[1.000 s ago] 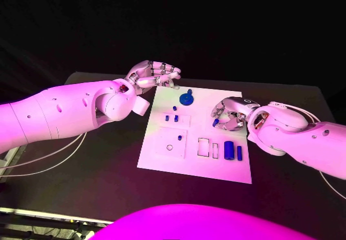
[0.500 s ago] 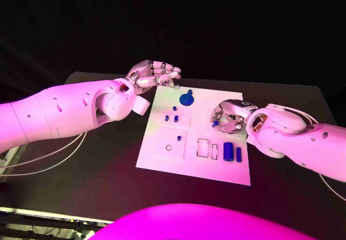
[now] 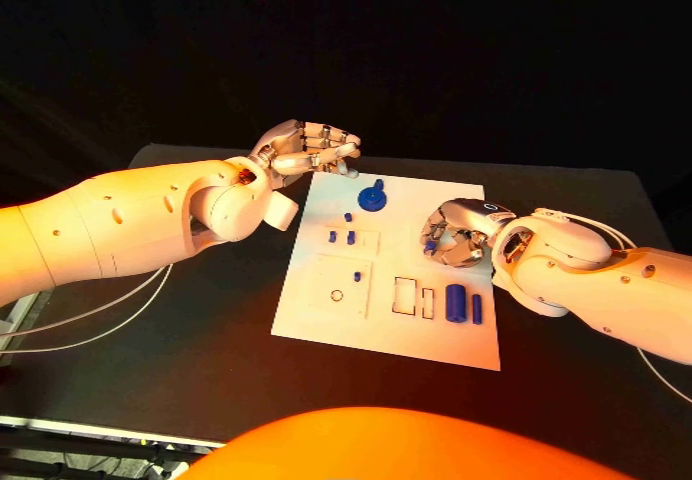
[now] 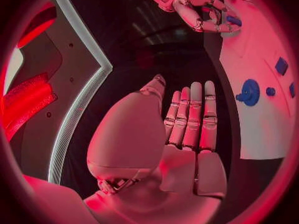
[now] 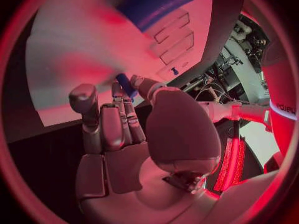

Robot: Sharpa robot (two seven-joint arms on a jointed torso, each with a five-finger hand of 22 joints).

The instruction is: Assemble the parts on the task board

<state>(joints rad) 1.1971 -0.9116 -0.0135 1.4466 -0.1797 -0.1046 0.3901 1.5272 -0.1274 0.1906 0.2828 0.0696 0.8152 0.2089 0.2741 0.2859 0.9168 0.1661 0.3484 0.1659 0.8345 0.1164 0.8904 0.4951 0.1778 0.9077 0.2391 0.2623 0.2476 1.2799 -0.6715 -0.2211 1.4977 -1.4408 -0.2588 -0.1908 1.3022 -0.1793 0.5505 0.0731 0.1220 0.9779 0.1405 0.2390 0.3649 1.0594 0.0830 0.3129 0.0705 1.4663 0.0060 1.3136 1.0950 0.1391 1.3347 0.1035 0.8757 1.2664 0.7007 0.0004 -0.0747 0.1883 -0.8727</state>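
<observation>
The white task board (image 3: 378,330) lies in the middle of the table. My right hand (image 3: 459,232) hovers over the board's right side and pinches a small blue peg (image 3: 430,243) between thumb and fingers; the right wrist view shows the peg (image 5: 126,84) close above the board. My left hand (image 3: 307,148) hangs beyond the board's far left corner, fingers curled in, holding nothing. On the board sit a blue gear (image 3: 374,198), small blue pegs (image 3: 340,237), a blue cylinder (image 3: 456,301) and a thin blue bar (image 3: 477,308).
Two empty rectangular slots (image 3: 415,296) lie left of the cylinder, and a ring-shaped recess (image 3: 338,295) lies near the board's left side. Bare black table (image 3: 188,340) surrounds the board. White cables (image 3: 87,320) trail off the table's left edge.
My right hand has edged slightly left over the board, still holding the blue peg. The left hand has not moved.
</observation>
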